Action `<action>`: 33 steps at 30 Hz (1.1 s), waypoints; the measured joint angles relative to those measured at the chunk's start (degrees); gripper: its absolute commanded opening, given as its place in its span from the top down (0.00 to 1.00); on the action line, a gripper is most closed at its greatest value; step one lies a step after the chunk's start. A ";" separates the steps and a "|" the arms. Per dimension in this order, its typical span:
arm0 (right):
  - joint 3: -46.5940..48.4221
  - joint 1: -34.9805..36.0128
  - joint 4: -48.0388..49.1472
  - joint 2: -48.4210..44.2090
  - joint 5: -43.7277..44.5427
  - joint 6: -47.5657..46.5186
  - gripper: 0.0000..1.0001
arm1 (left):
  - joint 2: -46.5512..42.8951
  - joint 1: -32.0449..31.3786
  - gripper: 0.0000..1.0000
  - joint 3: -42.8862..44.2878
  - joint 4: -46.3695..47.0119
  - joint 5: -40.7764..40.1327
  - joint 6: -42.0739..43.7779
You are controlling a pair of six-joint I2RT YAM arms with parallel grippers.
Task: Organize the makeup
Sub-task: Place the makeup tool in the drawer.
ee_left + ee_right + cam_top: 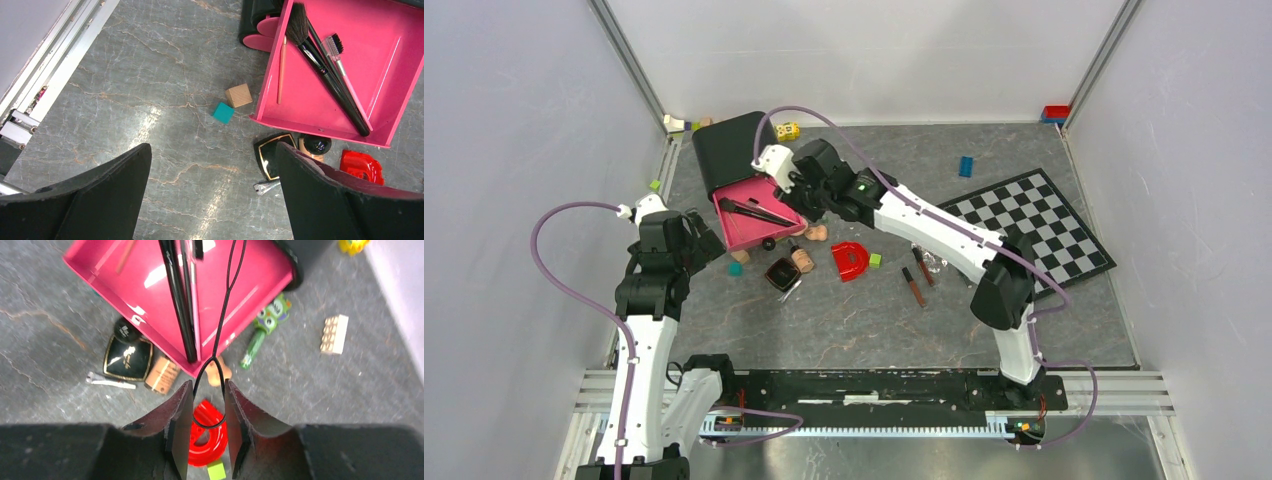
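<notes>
My right gripper (792, 196) hovers over the near edge of the pink tray (742, 232). In the right wrist view its jaws (208, 390) stand narrowly apart, shut on a thin black loop (221, 335) that reaches out over the tray (250, 295). Black brushes (325, 75) and a pink pencil lie in the tray (280, 120). A square black compact (267, 155), a beige black-capped bottle (162, 375) and a peach sponge (220, 372) lie just in front of it. Two dark-red tubes (916, 280) lie farther right. My left gripper (212, 150) is open and empty, left of the compact.
The tray's black lid (729, 150) stands behind it. A red D-shaped piece (850, 260), a lime brick (216, 471), a green toy (262, 327), a wooden cube (238, 95), a teal cube (223, 112) and silver tweezers (265, 187) lie nearby. A checkerboard (1029, 225) lies right.
</notes>
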 measured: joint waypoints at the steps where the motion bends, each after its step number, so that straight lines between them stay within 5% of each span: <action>1: 1.38 0.63 0.26 0.55 -0.04 -0.55 0.64 | 0.00 0.00 0.00 0.00 0.00 0.00 0.02; 33: 4.70 3.28 10.99 11.54 -4.98 -12.24 0.58 | 0.00 0.35 0.00 0.00 0.02 0.20 0.02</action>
